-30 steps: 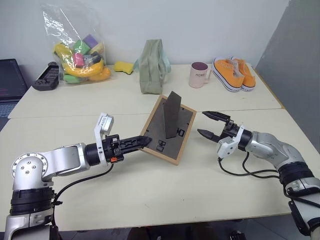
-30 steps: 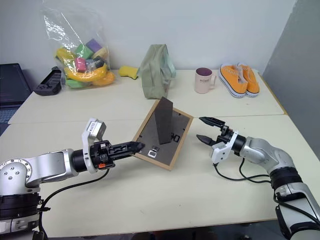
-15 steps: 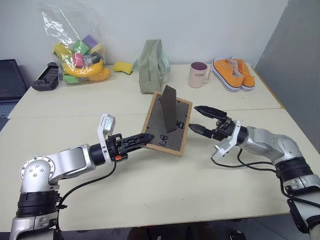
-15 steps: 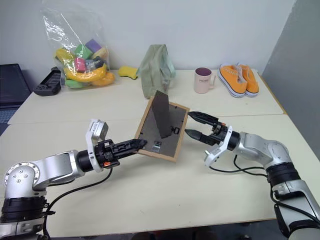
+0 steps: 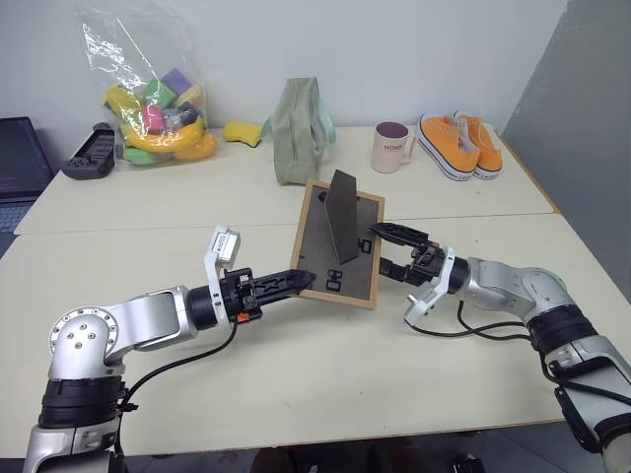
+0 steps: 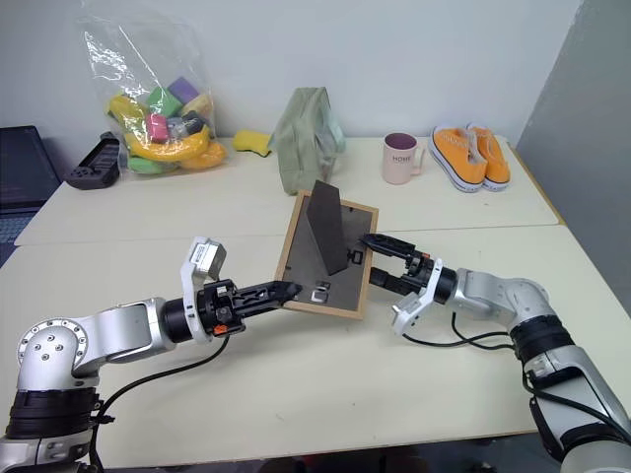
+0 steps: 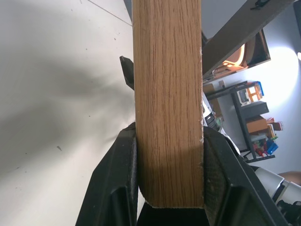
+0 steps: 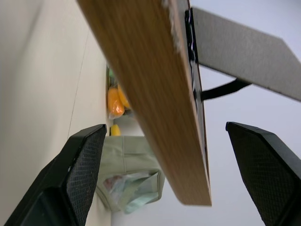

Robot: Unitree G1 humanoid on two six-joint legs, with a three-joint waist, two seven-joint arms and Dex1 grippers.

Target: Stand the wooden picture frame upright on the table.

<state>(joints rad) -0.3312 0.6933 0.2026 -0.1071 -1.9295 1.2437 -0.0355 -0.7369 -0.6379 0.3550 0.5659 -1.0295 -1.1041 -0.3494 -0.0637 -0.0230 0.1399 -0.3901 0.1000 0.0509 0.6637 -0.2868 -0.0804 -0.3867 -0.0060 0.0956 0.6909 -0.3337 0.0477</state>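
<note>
L gripper (image 5: 296, 283) clamps wooden picture frame (image 5: 335, 261) (tilted, back showing) | R gripper (image 5: 386, 249) spread wide astride frame edge

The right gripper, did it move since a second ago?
Yes. The right gripper slid left, toward the green bag's side; its open fingers now straddle the wooden picture frame's edge.

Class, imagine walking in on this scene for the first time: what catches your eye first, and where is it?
The wooden picture frame at mid-table, tilted up with its dark back and fold-out stand facing the camera. The left end effector is shut on its lower left edge, while the right end effector straddles its right edge, open. Behind, a bag of colourful toys and orange shoes stand out.
</note>
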